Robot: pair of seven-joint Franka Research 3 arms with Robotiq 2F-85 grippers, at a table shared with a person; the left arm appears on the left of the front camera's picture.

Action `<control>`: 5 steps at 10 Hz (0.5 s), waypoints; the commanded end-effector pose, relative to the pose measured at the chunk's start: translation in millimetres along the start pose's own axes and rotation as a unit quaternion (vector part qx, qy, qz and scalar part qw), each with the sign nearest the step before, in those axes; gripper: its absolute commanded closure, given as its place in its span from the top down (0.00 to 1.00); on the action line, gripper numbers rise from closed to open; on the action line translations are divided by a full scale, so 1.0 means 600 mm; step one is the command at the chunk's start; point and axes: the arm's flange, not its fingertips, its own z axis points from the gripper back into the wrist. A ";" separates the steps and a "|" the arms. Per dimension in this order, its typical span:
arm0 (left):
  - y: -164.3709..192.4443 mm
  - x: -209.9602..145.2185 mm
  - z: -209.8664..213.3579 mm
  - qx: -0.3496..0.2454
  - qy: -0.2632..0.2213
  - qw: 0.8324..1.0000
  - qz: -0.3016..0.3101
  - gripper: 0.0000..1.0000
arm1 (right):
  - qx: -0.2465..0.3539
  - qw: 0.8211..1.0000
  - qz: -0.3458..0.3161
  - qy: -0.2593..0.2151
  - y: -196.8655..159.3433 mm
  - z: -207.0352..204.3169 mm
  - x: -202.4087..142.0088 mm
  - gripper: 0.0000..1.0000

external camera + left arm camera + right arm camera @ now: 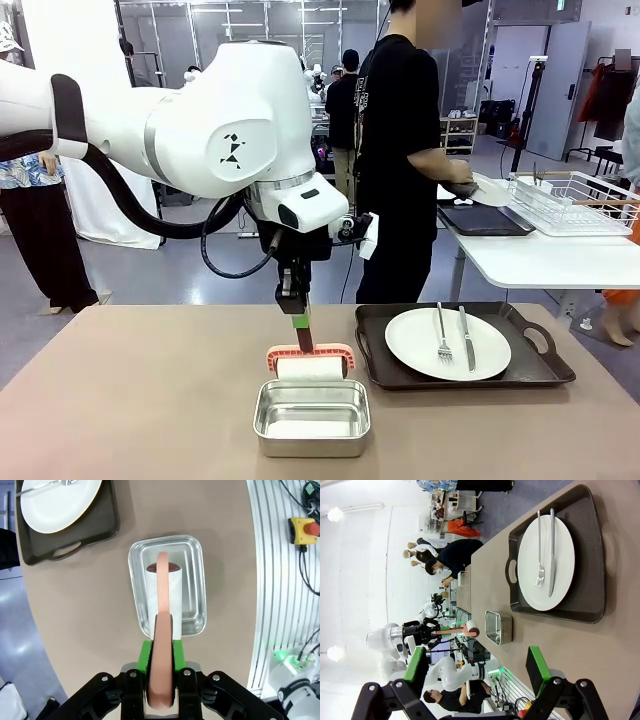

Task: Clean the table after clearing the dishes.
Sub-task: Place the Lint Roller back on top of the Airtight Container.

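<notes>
Roller (311,368) with a pink handle hangs over the shiny pan (312,432), pinched by the left tool (302,335), while the right tool (476,664) is spread wide.

The room is big and bright, with a smooth grey floor (180,270), a white table (540,262) on the right that holds a wire rack (575,205), a grey door (555,85) behind it with orange clothes (598,92) hanging beside, and a white sheet (95,225) hanging down on the left.
</notes>
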 end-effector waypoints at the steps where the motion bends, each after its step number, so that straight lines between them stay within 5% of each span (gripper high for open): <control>1: -0.008 0.001 0.000 0.000 -0.001 1.000 -0.002 0.21 | 0.000 1.000 0.002 -0.001 0.005 -0.001 -0.003 1.00; 5: 0.006 0.005 -0.039 -0.018 0.004 1.000 0.002 0.21 | 0.000 1.000 0.002 -0.001 0.005 -0.001 -0.003 1.00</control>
